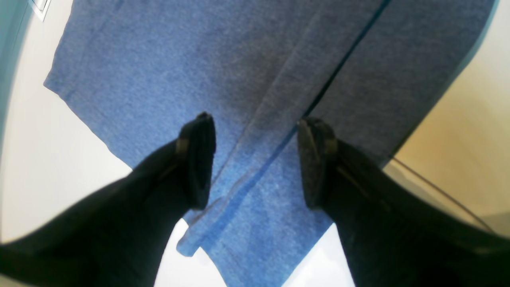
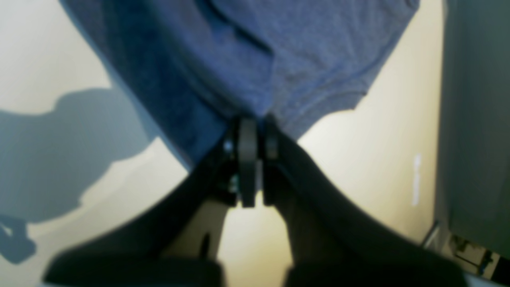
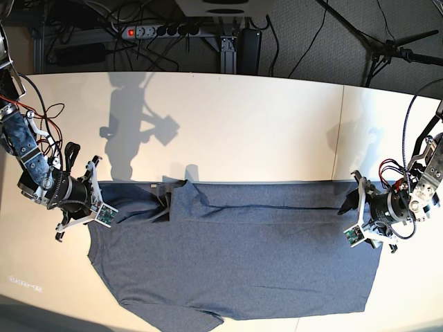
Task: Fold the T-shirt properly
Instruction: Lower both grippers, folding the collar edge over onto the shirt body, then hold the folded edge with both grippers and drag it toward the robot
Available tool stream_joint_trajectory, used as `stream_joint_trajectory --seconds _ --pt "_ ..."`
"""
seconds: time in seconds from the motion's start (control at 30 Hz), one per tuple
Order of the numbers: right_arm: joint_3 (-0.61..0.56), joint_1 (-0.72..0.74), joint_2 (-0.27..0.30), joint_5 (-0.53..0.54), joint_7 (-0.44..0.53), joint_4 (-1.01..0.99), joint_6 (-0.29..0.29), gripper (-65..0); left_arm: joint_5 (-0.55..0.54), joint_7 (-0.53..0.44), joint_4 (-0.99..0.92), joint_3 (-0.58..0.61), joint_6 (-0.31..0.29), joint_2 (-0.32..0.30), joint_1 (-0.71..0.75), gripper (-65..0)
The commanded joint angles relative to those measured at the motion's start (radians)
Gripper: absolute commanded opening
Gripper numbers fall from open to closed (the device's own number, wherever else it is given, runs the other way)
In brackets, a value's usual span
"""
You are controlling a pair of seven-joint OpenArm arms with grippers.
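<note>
Flat across the white table (image 3: 242, 124) lies the blue-grey T-shirt (image 3: 242, 256), its upper portion folded over. At its sleeve end, the right gripper (image 2: 255, 123) is pinched tight on a bunch of the fabric. At the hem end, the left gripper (image 1: 255, 159) hangs spread wide above a fold line, holding nothing.

right end effector (image 2: 255, 123) clamped, pinching T-shirt (image 2: 247, 59)
</note>
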Motion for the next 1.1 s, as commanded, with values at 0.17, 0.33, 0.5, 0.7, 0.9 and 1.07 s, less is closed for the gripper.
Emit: stream_joint_trajectory --seconds 0.17,0.33,0.5,0.7,0.9,1.07 --pt "0.012 0.033 -0.021 0.0 0.015 -0.008 0.016 -65.0 -0.001 -0.017 0.011 -0.013 -0.015 -0.015 -0.027 -29.1" --pt "0.012 0.045 -0.039 -0.017 0.019 -0.008 0.016 -65.0 -0.002 -0.016 0.011 -0.013 -0.015 -0.015 -0.027 -29.1" --pt "0.012 0.071 -0.04 -0.048 0.05 -0.021 0.015 -49.8 -0.002 -0.016 0.011 -0.013 -0.015 -0.015 -0.027 -29.1" --pt "0.013 0.105 -0.04 -0.034 0.052 -0.051 -0.019 -39.1 -0.002 -0.016 0.011 -0.013 -0.015 -0.015 -0.027 -29.1" --pt "0.013 0.127 -0.04 -0.004 0.051 -0.071 -0.136 -20.5 -0.002 -0.016 0.01 -0.013 -0.013 -0.015 -0.027 -29.1" --pt "0.013 0.127 -0.04 -0.003 0.032 -0.068 -0.247 -20.8 -0.002 -0.014 0.01 -0.013 0.016 -0.015 -0.027 -29.1"
